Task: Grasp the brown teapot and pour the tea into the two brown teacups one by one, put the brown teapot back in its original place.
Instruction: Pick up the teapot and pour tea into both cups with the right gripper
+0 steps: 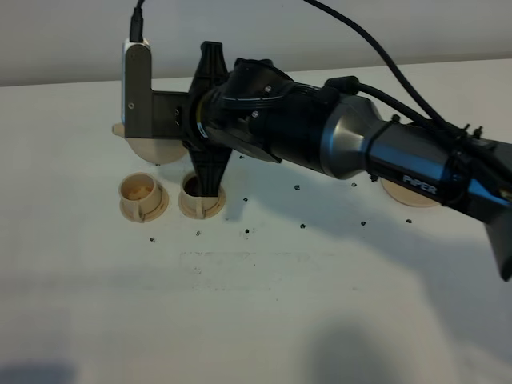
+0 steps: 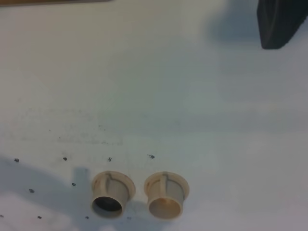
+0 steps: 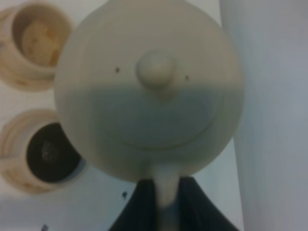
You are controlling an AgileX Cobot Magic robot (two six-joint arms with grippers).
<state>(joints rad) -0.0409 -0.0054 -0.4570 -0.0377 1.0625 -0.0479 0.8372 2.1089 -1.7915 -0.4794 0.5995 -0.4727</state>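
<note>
When seen from high up, teapot [image 1: 152, 150]: hangs behind the pale cup [image 1: 142, 196] and the dark cup [image 1: 200, 196], on the right arm [image 1: 360, 152]; its flat round coaster [image 1: 410, 194] lies well apart.
Left wrist, cups: dark cup [image 2: 110, 196] looks full, pale cup [image 2: 166, 196] looks empty; left gripper is partly seen.
Right wrist, right gripper [image 3: 166, 204]: squeezes the pot's thin, smooth handle [image 3: 166, 185].
Danger: tiny cup mouth, so tea may miss; slick handle may slip.
</note>
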